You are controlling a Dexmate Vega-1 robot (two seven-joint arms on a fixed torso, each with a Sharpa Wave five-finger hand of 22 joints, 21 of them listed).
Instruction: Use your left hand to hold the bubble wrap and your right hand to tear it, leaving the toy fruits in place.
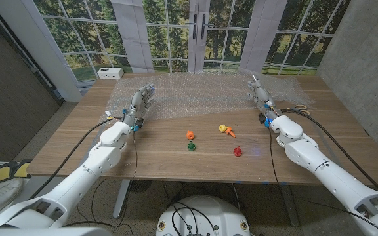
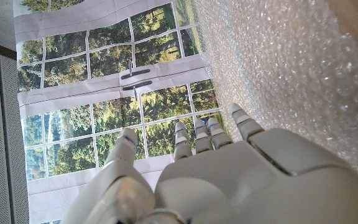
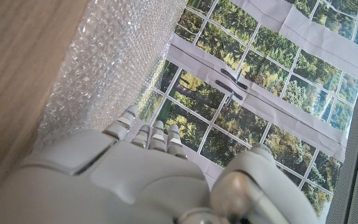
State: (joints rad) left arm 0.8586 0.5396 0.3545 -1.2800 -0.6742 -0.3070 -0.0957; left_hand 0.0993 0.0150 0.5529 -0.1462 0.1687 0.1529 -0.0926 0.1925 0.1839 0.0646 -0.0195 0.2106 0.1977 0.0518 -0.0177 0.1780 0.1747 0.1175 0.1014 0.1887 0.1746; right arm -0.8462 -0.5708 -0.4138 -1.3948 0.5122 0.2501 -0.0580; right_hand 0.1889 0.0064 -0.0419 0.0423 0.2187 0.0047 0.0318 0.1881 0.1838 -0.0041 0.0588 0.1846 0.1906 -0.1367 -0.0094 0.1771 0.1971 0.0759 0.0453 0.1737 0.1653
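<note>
Across the far half of the table point(image 1: 176, 160) we see the bubble wrap point(image 1: 202, 98) lying flat, its long axis running left to right, from near the left robot hand point(image 1: 141, 101) over to the right robot hand point(image 1: 260, 94) and beyond toward the right edge. Four toy fruits sit on bare wood nearer the robot, well apart from the sheet: an orange one point(image 1: 189, 135), a green one point(image 1: 191, 146), a yellow-and-orange one point(image 1: 227, 130), a red one point(image 1: 237, 151).

Wooden table with visible grain; a white box point(image 1: 109, 73) sits at the far left corner and some rings point(image 1: 299, 106) lie at the right, near a dark cable. Behind the table we see a wall printed with windows and trees, and grey panels at both sides.

Left robot hand: fingers point(image 2: 246, 126) straight and slightly apart, holding nothing. It stands at the left end of the wrap; it does not touch the sheet.

Right robot hand point(image 3: 123, 168): fingers point(image 3: 143, 135) extended and close together, holding nothing, palm facing inward over the wrap's right part. It does not touch the sheet.
</note>
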